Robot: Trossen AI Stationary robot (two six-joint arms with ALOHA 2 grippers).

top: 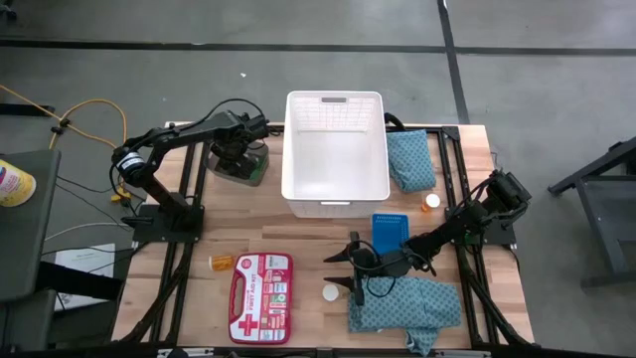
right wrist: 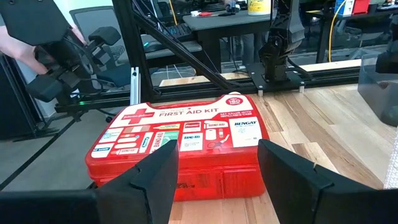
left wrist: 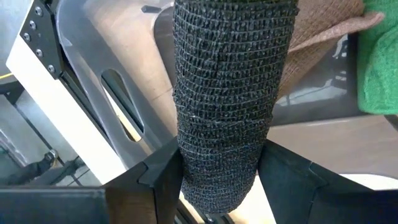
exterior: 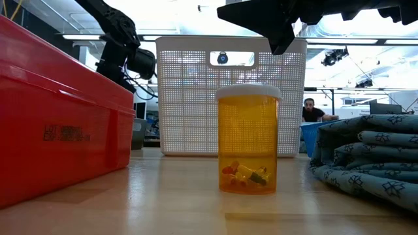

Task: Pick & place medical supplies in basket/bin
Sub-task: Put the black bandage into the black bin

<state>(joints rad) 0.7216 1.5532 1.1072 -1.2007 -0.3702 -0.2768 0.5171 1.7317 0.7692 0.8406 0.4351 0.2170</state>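
Left gripper (left wrist: 217, 171) hung over the small dark grey bin (top: 241, 162) near the table's far left edge, clamped on a black bandage roll (left wrist: 227, 99), the roll's long axis pointing away from the wrist, down toward the bin. Basket (top: 335, 149) lay just beside, toward the table's middle. Right gripper (top: 355, 267) hovered empty with fingers apart near the front edge, over the white-capped orange bottle (exterior: 247, 140).
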